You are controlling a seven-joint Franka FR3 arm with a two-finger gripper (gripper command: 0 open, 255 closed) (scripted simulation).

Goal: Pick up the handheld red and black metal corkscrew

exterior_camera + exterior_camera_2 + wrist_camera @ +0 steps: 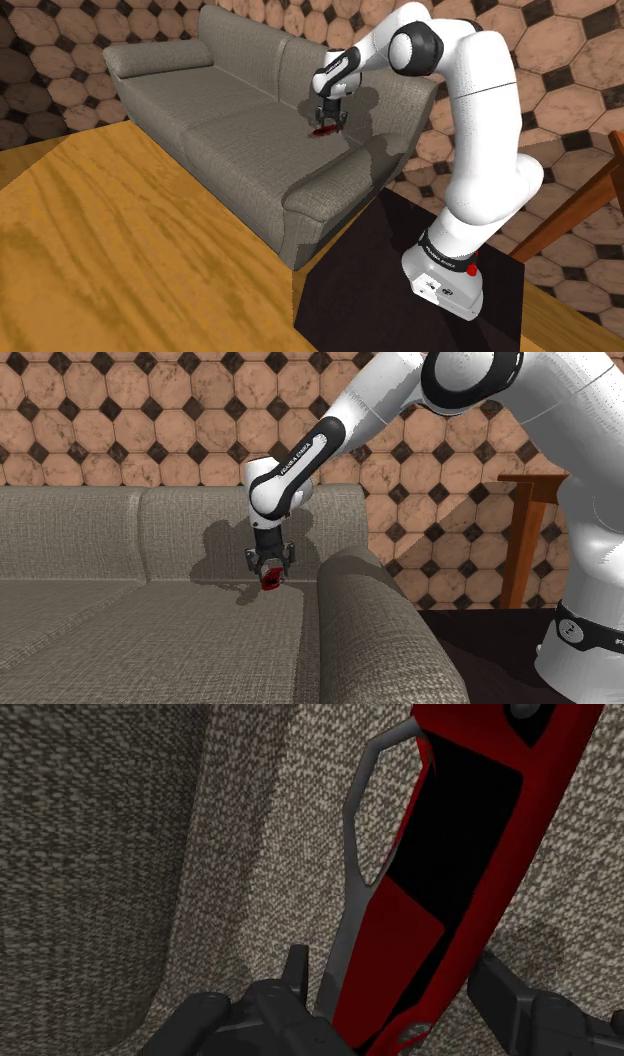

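Observation:
The corkscrew (440,874) has a long red body with black panels and a grey metal lever along one side. It lies over the grey sofa seat (240,150), close to the backrest and near the armrest (380,622). My black gripper (390,989) points down at it and both fingers are open on either side of one end. From the shoulder view the gripper (327,122) sits right over the red corkscrew (322,131). The second exterior view has the corkscrew (270,581) poking out below the fingers (252,559), at seat level.
The grey fabric sofa backrest (180,522) rises just behind the gripper. A wooden table (120,270) fills the shoulder view's lower left, and a brown wooden piece of furniture (525,522) stands by the tiled wall. My stand (445,285) sits on a dark mat.

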